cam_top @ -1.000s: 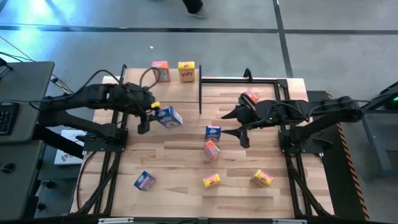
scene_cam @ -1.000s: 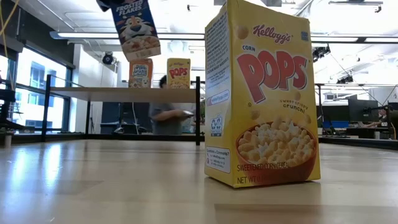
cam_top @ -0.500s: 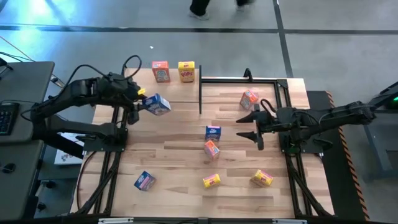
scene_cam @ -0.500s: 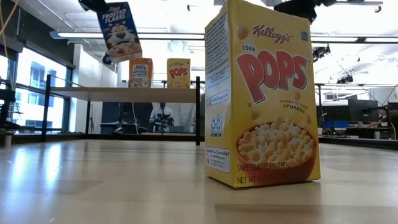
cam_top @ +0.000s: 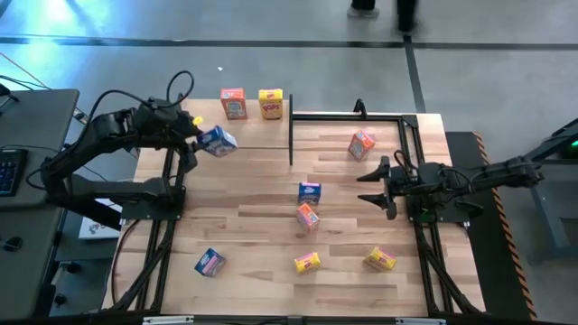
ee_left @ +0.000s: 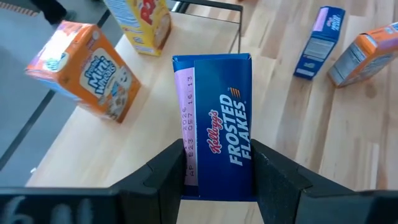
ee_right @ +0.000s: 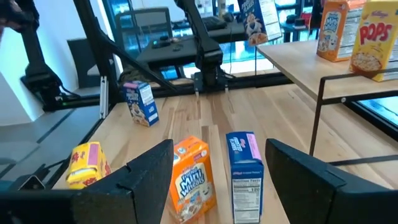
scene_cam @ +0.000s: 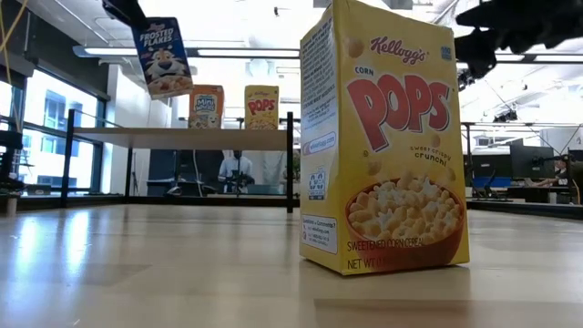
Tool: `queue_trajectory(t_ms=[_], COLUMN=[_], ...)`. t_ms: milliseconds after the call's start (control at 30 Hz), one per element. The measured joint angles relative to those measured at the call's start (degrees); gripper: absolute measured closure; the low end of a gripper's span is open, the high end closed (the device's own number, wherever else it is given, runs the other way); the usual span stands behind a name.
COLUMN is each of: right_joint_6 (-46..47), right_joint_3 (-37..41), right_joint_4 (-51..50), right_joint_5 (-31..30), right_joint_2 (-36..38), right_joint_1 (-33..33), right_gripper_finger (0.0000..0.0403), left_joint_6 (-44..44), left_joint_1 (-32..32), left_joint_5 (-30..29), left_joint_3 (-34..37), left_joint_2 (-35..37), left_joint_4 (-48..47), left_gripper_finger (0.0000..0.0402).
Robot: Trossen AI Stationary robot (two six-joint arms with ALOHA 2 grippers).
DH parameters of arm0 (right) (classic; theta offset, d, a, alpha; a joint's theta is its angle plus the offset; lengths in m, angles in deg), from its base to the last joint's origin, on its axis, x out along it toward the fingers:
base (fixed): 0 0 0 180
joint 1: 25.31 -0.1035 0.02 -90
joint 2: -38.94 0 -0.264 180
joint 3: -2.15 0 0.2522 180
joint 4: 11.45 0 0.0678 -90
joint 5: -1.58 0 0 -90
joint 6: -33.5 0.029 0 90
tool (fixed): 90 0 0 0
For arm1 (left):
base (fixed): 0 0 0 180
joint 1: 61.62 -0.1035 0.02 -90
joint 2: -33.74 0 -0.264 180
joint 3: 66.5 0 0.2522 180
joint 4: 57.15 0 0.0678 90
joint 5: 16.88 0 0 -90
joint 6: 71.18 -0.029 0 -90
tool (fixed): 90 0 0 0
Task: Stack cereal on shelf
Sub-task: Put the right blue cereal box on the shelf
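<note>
Blue box (cam_top: pixel 218 141) moved toward shelf (cam_top: pixel 262 129), clamped in left end effector (cam_top: pixel 200 137), raised beside orange box (cam_top: pixel 233 104). Right end effector (cam_top: pixel 379 188) pulled back, fingers apart, over worktop (cam_top: pixel 253 226).

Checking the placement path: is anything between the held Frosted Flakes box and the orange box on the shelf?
No. In the left wrist view, bare shelf board separates the Frosted Flakes box, clamped in the left gripper, from the orange box.
</note>
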Motion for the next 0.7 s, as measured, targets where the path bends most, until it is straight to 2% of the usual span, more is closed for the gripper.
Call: queue_trajectory(t_ms=[400,700], right_joint_6=[3.1,3.1], right_joint_3=[12.1,17.3], right_joint_4=[4.6,7.4], right_joint_5=[-1.0,-1.1], right_joint_2=[12.1,16.4], right_joint_1=[0.0,0.0], right_gripper_finger=[0.0155,0.0155], left_joint_6=[-5.5,-12.1], left_joint_1=[-4.2,-10.2], left_joint_5=[0.2,-2.3], left_joint_3=[0.0,0.0], left_joint_2=[0.0,0.0], left_joint_4=[-0.1,-0.1], left_gripper_finger=[0.0248,0.0248])
